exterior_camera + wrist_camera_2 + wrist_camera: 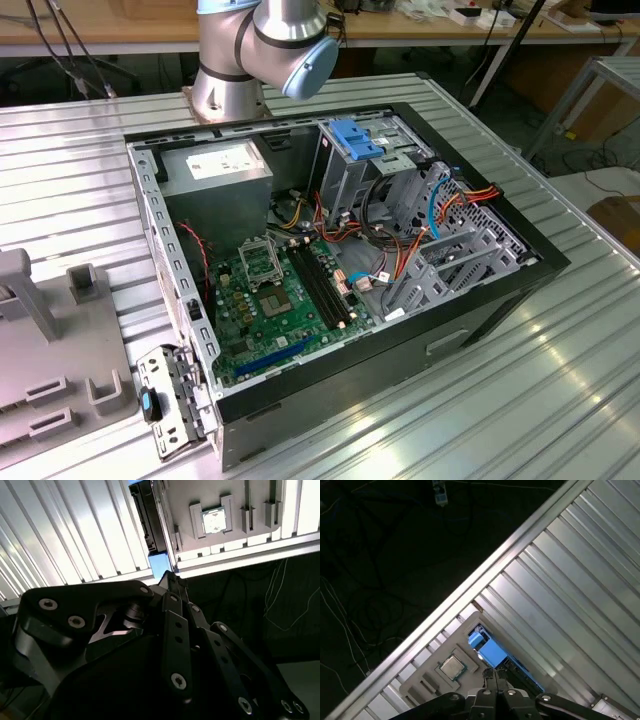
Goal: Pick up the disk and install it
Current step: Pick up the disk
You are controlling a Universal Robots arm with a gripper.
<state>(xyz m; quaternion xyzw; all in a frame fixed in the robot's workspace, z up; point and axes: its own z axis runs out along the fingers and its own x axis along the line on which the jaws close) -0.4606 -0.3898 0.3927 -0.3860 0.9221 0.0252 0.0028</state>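
Since your gripper [495, 674] hangs above the disk [490, 652] pinched closed and empty, you're on the pickup step; grabbing it needs open jaws first, I'd say.

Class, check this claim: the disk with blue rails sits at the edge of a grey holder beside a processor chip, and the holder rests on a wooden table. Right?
One error: the first wrist view shows the holder resting on a ribbed metal table, not wood. The disk with blue rails does sit at its edge beside the processor chip.
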